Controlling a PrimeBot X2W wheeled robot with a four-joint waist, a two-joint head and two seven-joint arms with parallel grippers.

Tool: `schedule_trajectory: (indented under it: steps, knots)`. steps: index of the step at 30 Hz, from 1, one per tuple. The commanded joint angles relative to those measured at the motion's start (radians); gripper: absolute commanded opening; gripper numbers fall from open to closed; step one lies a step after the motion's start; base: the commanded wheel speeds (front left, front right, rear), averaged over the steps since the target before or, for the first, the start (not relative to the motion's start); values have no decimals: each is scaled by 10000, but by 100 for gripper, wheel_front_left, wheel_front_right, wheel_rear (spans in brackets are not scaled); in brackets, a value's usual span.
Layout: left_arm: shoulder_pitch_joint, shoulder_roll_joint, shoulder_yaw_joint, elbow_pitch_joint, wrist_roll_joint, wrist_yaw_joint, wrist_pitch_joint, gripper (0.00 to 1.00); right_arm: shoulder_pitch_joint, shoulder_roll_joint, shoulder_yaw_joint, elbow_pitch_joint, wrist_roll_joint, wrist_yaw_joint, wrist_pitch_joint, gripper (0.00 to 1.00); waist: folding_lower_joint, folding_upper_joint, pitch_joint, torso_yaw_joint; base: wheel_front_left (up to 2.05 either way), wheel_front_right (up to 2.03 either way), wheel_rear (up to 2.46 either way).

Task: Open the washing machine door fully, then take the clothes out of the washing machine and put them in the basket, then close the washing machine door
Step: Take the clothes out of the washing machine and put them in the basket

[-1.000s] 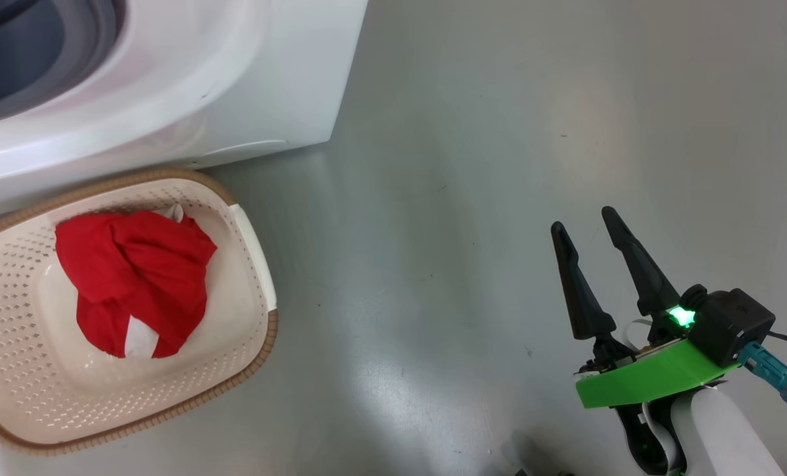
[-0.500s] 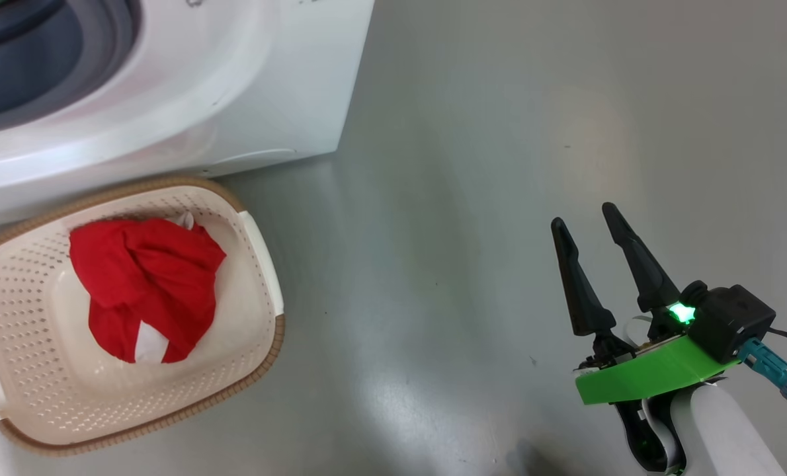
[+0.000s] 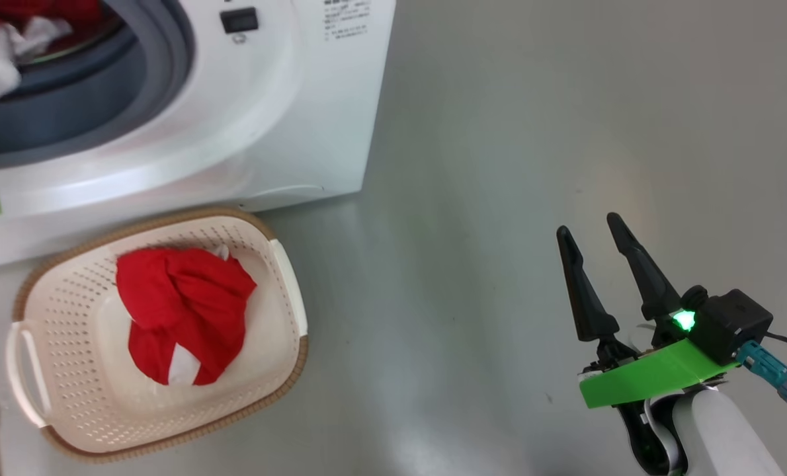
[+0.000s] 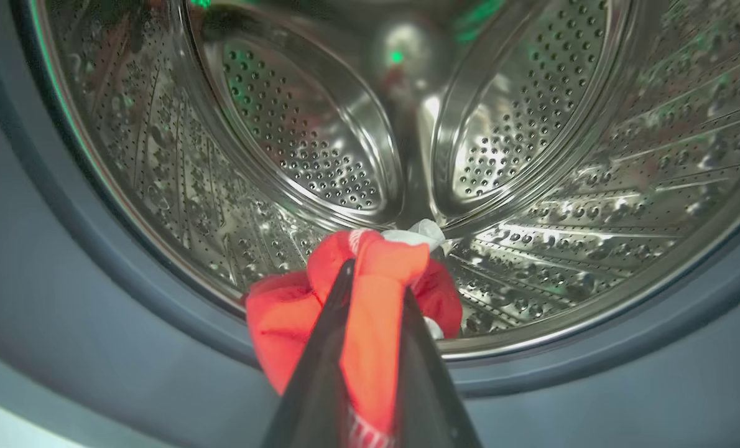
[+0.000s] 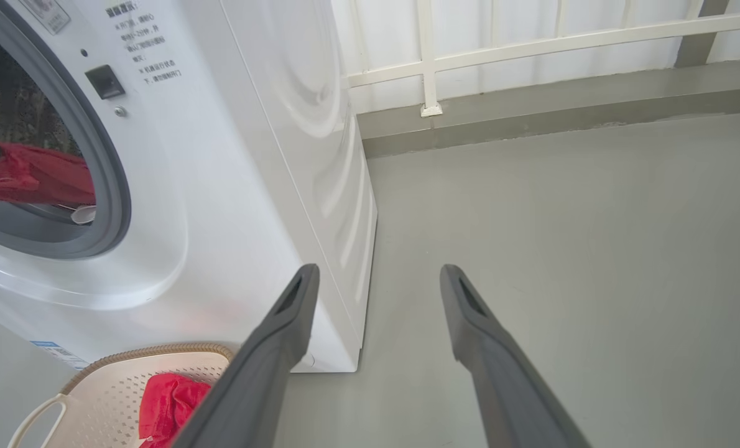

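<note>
**Left jaws pinched on red at the drum mouth, basket waiting below**

Grey floor [image 3: 499, 165] all round, bare and glossy, and the white washing machine [image 3: 288, 132] is the big landmark here. My left gripper [image 4: 376, 280] is right at the machine's opening, just over the grey gasket [image 4: 65, 280], looking into the steel drum [image 4: 308, 143]. Those jaws are nearly closed, and a red garment [image 4: 283, 330] is bunched between them, with a scrap of white poking out past the tips. The cloth spills over the lip of the drum, so I judge it's ready to come out.

Here's what the next move turns on. The basket [image 3: 168, 218] sits on the floor against the foot of the machine, below the opening. One red bundle [image 3: 182, 304] already lies inside it. So from my left jaws, the drop is back out of the opening and down and to the right.

My right gripper [image 3: 586, 223] hangs well off to the machine's right over open floor, jaws spread wide, holding nothing. The left arm is by far the nearer one.
</note>
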Motion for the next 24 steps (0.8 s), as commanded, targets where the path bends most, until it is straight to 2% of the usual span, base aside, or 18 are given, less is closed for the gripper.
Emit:
schedule_trajectory:
  steps: [1,9,24]
  knots:
    - [555,328,341,-690,-46,-72,-51,0,286,-12,151,-140,-19,65,-63,100,0,0,-436,203,0,0,0]
    - [2464,-609,669,-3140,-19,-163,-51,0,731,-12,-57,-15,-64,65,-63,100,0,0,-1156,452,0,0,0]
    - [4970,-1463,397,-7298,-327,-169,-51,0,1162,-12,-284,30,-59,65,-63,100,0,0,-1742,778,0,0,0]
